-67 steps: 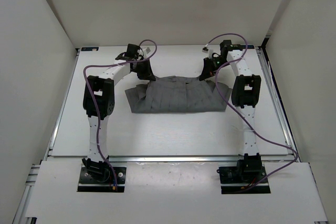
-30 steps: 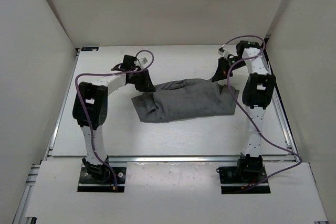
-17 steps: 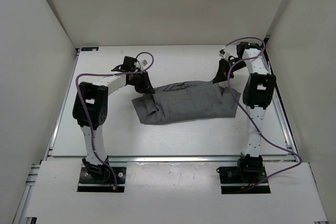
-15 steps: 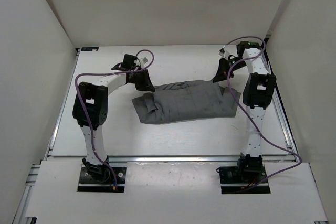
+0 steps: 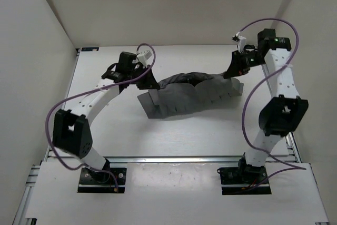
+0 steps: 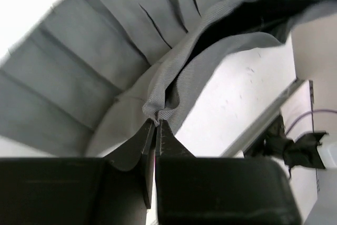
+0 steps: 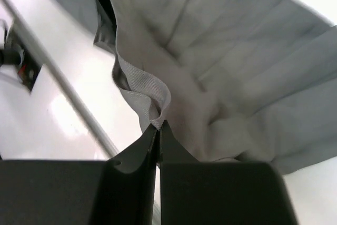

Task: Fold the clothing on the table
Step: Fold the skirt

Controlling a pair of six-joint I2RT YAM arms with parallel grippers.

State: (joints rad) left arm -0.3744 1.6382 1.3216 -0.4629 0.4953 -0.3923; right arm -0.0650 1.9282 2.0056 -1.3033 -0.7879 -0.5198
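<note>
The clothing [image 5: 189, 96], a mid-grey pleated garment, hangs lifted between both grippers above the white table [image 5: 174, 135], its lower hem trailing onto the surface. My left gripper [image 5: 152, 84] is shut on its left upper edge. In the left wrist view the gripper [image 6: 154, 124] pinches a ribbed band of the clothing [image 6: 105, 72]. My right gripper [image 5: 234, 73] is shut on the right upper edge. Seen from the right wrist, that gripper [image 7: 158, 125] clamps the band of the clothing [image 7: 231, 67], and the pleats fan out beyond it.
Metal rails [image 5: 174, 157] run along the table's near edge and sides. White walls enclose the table on the left, back and right. Purple cables [image 5: 253, 93] loop off both arms. The arm bases [image 5: 102, 177] sit at the near edge.
Both arms have risen and lifted the garment's upper edge off the table; the right arm swung up and to the right. The left jaws have closed onto the fabric.
</note>
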